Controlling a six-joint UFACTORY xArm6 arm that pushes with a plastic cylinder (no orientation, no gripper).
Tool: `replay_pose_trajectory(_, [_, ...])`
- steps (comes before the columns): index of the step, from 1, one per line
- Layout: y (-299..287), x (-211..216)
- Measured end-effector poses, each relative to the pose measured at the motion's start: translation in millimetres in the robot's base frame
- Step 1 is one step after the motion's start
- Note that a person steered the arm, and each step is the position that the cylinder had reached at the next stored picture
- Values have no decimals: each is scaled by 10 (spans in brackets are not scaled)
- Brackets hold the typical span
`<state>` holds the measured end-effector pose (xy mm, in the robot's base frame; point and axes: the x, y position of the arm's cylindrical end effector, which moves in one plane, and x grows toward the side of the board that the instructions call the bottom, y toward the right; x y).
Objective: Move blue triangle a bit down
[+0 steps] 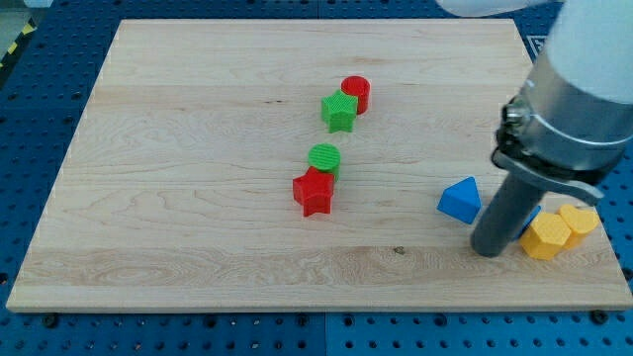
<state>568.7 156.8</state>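
1. Only one view, looking down at a wooden desk (198,198). The blue triangle (461,200) sits towards the view's right, a little below mid-height.
2. The tool is just a plain rod, nothing that opens or closes, and it's holding nothing. Its tip (489,249) is down just right of the triangle and slightly lower, not quite touching as far as I can tell.
3. Yellow blocks (556,230) sit just right of the rod; the red star (314,192), green cylinder (323,157), green star (339,111) and red cylinder (356,93) are well clear on the left.
4. To do this well, I'd say swing the tip around above the triangle, centre it, then nudge gently towards the view's bottom. Keep it short, since the desk edge is near.
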Motion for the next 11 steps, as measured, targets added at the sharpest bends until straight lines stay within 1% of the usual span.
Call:
replay_pose_trajectory(1, [-280,-150])
replay_pose_trajectory(2, [-229,-462])
replay_pose_trajectory(3, [1,-564])
replay_pose_trajectory(4, [96,-585])
replay_pose_trajectory(5, [-317,-593])
replay_pose_trajectory(6, [-605,-845])
replay_pose_trajectory(7, [-508,-1282])
replay_pose_trajectory(8, [-84,-1269])
replay_pose_trajectory(9, [302,-1147])
replay_pose_trajectory(10, [510,-1027])
replay_pose_trajectory(11, [600,-973])
